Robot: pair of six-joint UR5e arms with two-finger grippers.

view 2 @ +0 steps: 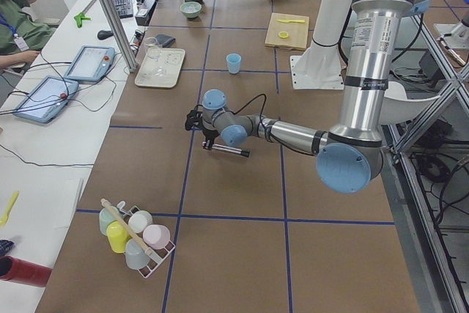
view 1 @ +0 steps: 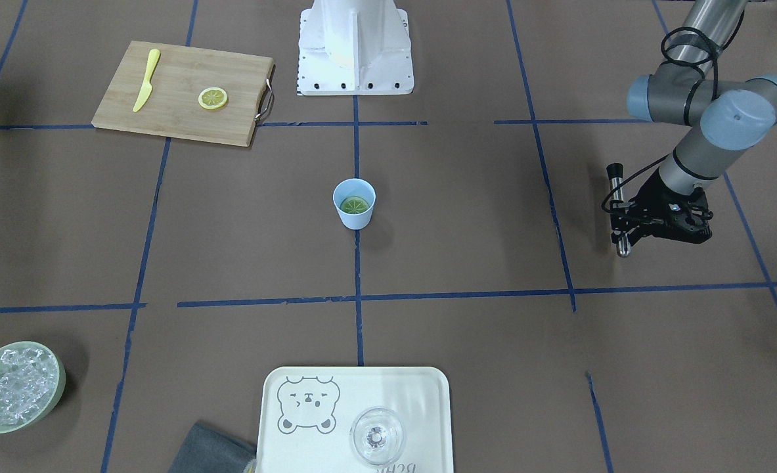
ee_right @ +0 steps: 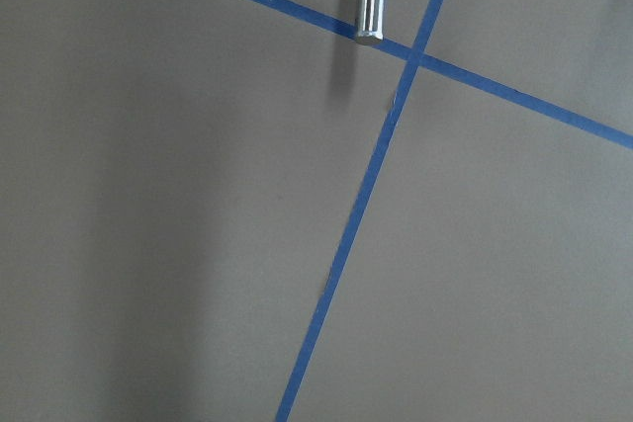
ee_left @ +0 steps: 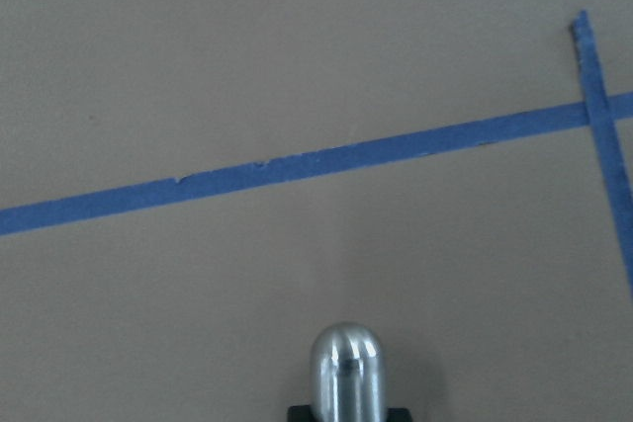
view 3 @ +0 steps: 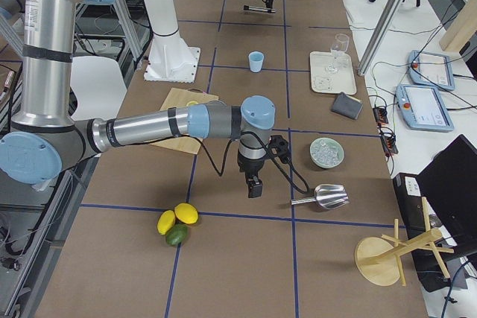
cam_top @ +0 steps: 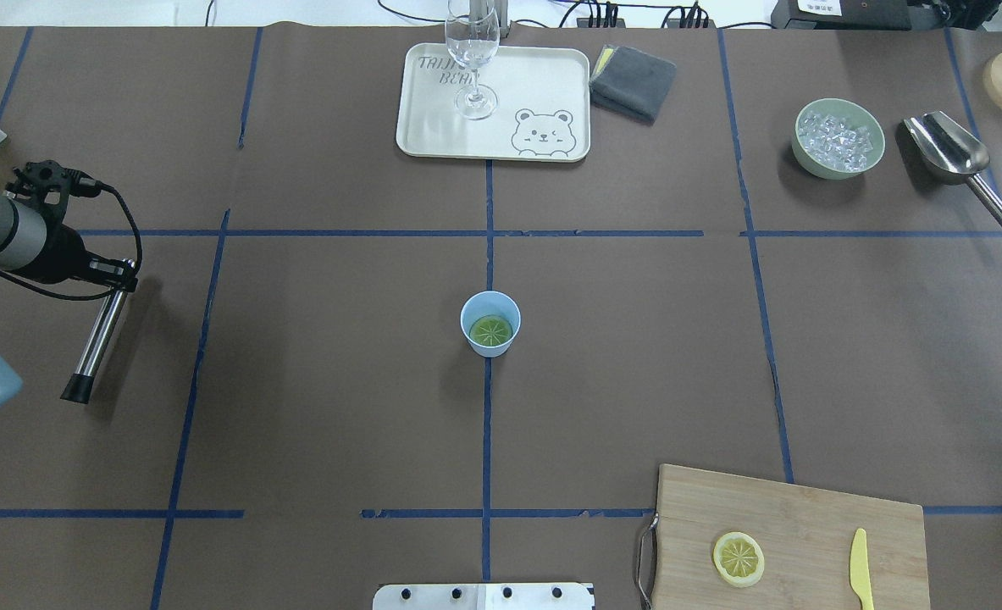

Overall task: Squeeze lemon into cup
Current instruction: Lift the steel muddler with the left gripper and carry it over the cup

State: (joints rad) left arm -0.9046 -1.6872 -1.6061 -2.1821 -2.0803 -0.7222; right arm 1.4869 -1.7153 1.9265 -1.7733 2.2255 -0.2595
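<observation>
Lemon point(view 1: 354, 205) in the cup point(view 1: 356, 221), metal rod point(view 1: 616, 190) held off to one side

The slice lies flat inside the cup, mid-table. The left gripper point(view 1: 624, 223), well apart from it, is clamped on the rod; the right gripper point(view 3: 255, 185) has its jaws wide open. Picking up the rod looks like the step in hand. Next, the rod needs carrying over the cup and pressing onto the slice.

Brown table point(cam_top: 340, 407); blue tape grid point(cam_top: 382, 233)

Overhead camera looking down from behind the robot base point(cam_top: 484, 596), front camera facing it, both framing the cup point(cam_top: 490, 323), wrist cameras hugging the table point(ee_left: 297, 46).
</observation>
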